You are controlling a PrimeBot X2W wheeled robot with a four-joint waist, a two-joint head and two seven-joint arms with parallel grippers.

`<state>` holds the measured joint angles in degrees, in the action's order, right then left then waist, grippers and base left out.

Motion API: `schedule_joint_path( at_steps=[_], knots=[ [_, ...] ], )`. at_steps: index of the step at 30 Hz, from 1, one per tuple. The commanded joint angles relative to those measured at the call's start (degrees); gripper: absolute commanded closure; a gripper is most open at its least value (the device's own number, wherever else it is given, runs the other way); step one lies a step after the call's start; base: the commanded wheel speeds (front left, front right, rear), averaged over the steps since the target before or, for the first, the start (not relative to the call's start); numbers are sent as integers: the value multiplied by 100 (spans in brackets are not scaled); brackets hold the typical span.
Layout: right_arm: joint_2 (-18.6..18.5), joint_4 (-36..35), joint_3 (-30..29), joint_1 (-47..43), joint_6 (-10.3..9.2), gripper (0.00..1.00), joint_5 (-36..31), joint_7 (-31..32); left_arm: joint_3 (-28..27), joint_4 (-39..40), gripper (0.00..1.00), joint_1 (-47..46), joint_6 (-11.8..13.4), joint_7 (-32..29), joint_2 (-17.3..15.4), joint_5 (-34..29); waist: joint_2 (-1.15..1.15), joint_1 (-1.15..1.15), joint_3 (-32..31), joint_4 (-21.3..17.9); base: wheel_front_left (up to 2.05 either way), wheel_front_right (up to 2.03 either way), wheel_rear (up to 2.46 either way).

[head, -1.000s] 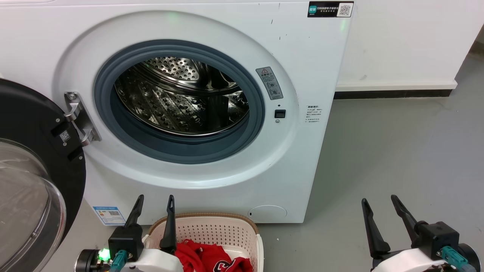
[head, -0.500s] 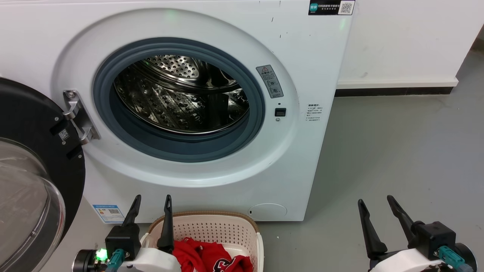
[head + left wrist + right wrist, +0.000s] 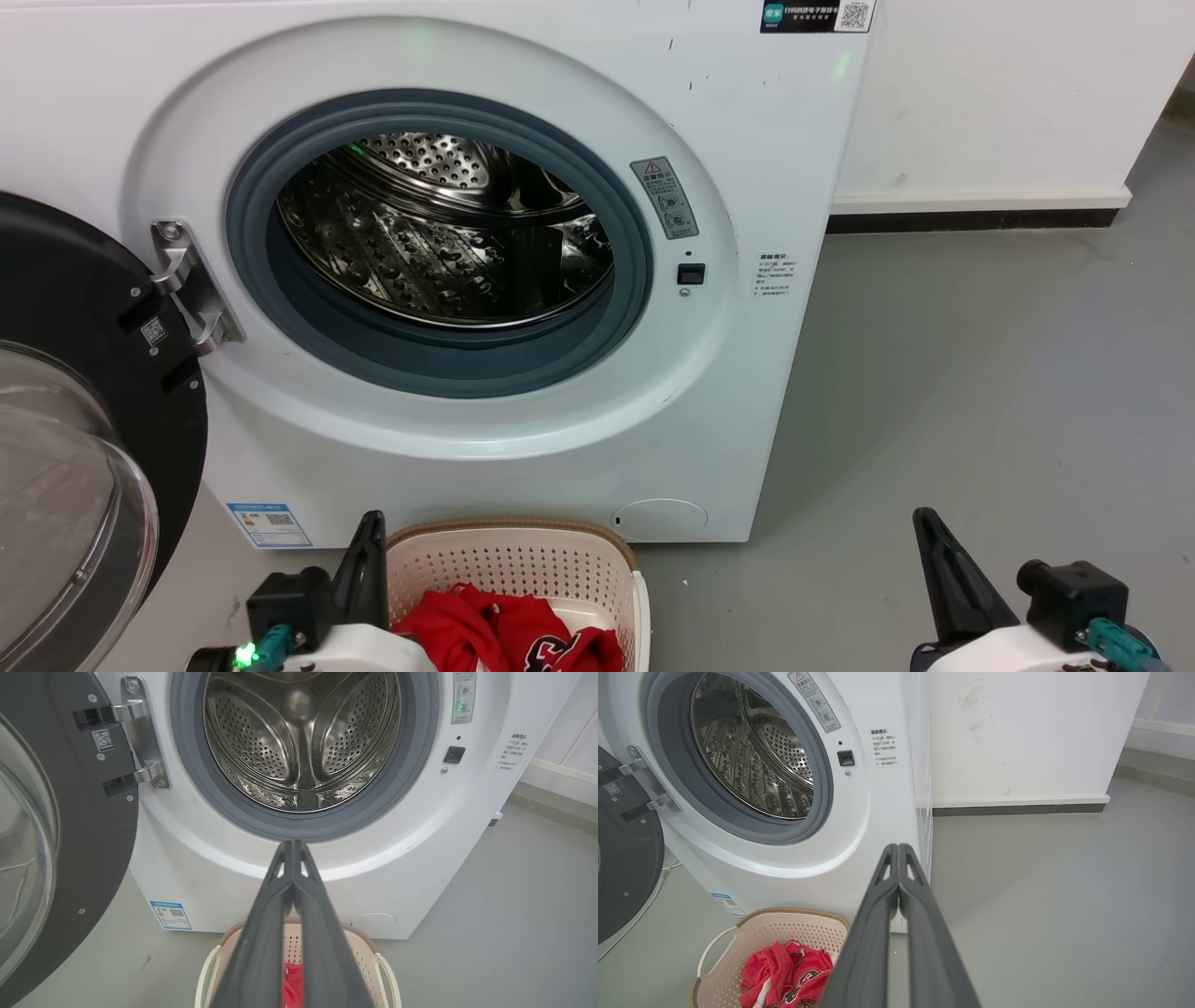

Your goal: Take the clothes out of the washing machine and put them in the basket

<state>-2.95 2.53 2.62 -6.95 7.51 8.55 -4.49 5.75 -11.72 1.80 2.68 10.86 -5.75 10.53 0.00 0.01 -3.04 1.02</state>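
The clothes are seen heaped in the basket just before the washing machine, while left gripper and right gripper are pinched fully closed on nothing.

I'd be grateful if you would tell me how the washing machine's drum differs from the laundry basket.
The drum is shiny steel; the basket is cream plastic with a brown rim. The drum looks empty where visible, while the basket holds the red clothes. The drum opens forward inside the washing machine; the basket stands on the floor before it, opening upward. Both have perforated walls.
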Motion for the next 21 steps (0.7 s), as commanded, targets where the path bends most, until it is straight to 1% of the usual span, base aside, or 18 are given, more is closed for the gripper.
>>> schedule_joint_path(
  at_steps=[1, 10, 21],
  knots=[
    [-22, -60, -9, 95, 0, 100, 256, -2, -73, 56, 100, -173, -33, -46, -9, 222, 0, 0, 3, 0, 0, 0, 0],
    [-95, 119, -45, 286, 0, 100, 1362, 80, -191, 56, 100, -231, -157, -235, 26, 1231, 0, 0, 26, -8, 0, 0, 0],
    [-146, 275, -95, 464, -1, 100, 2524, 170, -342, 30, 100, -320, -292, -456, 66, 2313, 0, 0, 56, -18, 0, 0, 0]
  ],
)
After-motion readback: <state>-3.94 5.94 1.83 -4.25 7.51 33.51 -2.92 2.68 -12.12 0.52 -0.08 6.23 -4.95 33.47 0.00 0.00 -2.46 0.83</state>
